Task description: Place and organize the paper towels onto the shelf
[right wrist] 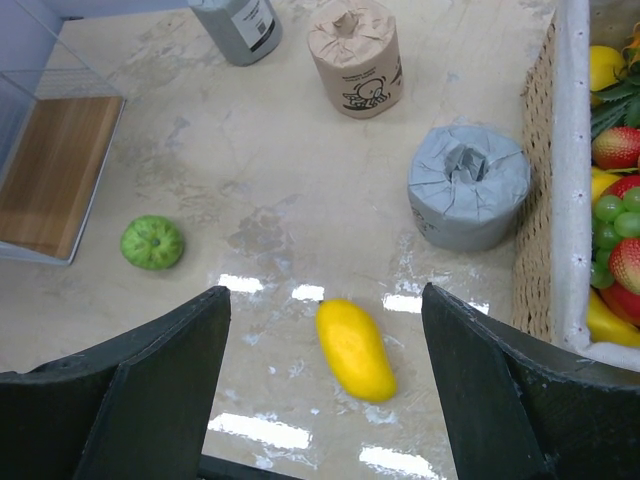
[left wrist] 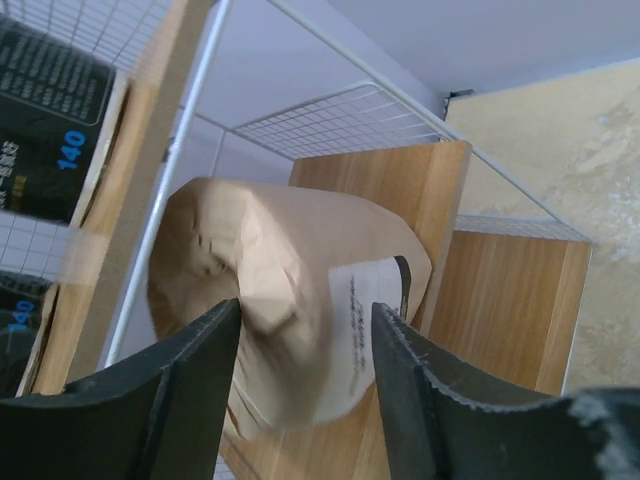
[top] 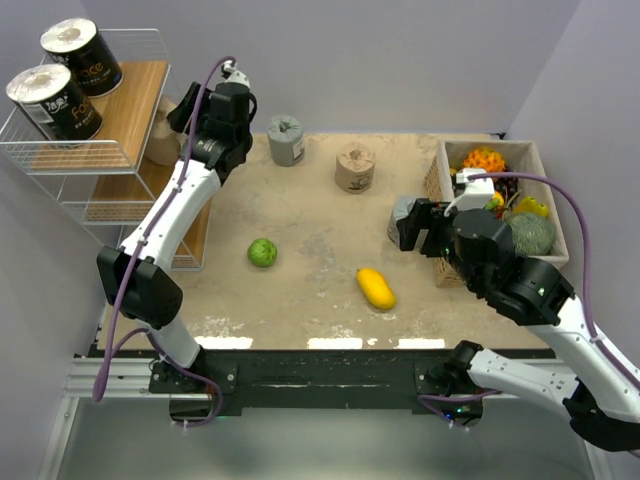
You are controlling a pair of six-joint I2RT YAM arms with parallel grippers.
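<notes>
Two black-wrapped paper towels (top: 80, 55) (top: 52, 100) stand on the top tier of the white wire shelf (top: 130, 160). A tan roll (top: 163, 140) (left wrist: 290, 290) rests on a wooden board of the shelf (left wrist: 500, 290). My left gripper (top: 190, 115) (left wrist: 307, 310) is open, its tips just short of that roll. On the table stand a grey roll (top: 286, 140) (right wrist: 240, 25), a tan roll (top: 355, 168) (right wrist: 355, 58) and a second grey roll (right wrist: 468, 185) beside the fruit box. My right gripper (top: 410, 228) (right wrist: 325, 290) is open and empty above the table, near this grey roll.
A green fruit (top: 262, 252) (right wrist: 152, 242) and a yellow fruit (top: 376, 288) (right wrist: 355, 348) lie on the table's middle. A tan box (top: 490, 147) (right wrist: 560, 200) of fruit stands at the right edge. The shelf's lowest board (right wrist: 50, 170) reaches onto the table at left.
</notes>
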